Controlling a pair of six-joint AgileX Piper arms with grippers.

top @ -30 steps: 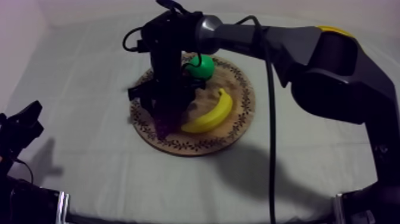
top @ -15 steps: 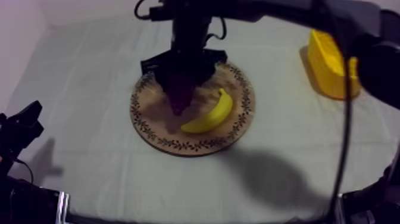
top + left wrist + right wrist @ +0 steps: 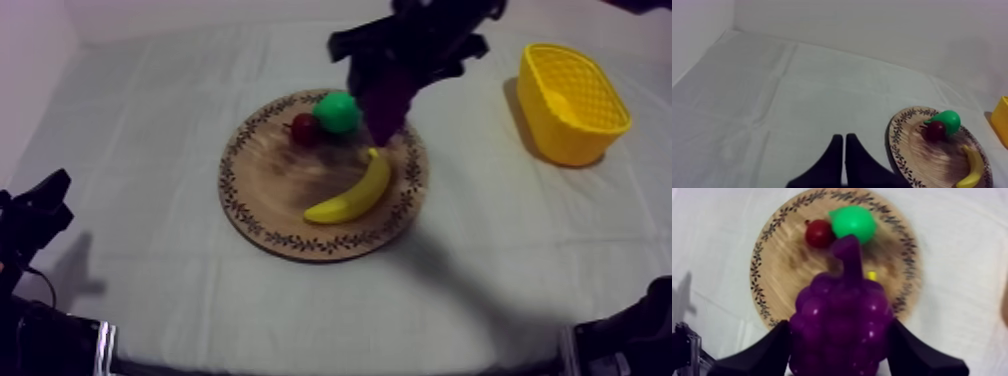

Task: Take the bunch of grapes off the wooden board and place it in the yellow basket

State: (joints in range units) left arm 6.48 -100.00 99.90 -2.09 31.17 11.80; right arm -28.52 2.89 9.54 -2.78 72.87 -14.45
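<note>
My right gripper (image 3: 392, 84) is shut on the purple bunch of grapes (image 3: 388, 114), held in the air above the far right part of the round wooden board (image 3: 262, 190). In the right wrist view the grapes (image 3: 842, 319) sit between the two black fingers (image 3: 757, 357), high over the board (image 3: 784, 270). The yellow basket (image 3: 572, 90) stands at the right of the table, apart from the gripper. My left gripper (image 3: 42, 205) rests low at the left edge, and in its own view (image 3: 844, 150) its fingers lie together as a narrow wedge.
On the board lie a banana (image 3: 352, 190), a green pear (image 3: 338, 112) and a small red fruit (image 3: 305, 129). The same pear (image 3: 853, 223) and red fruit (image 3: 820, 233) lie below the grapes. Open cloth surrounds the board.
My right gripper lifted the grapes off the board and carried them up and to the right, toward the basket. Pear and red fruit are uncovered. The left arm has not moved.
</note>
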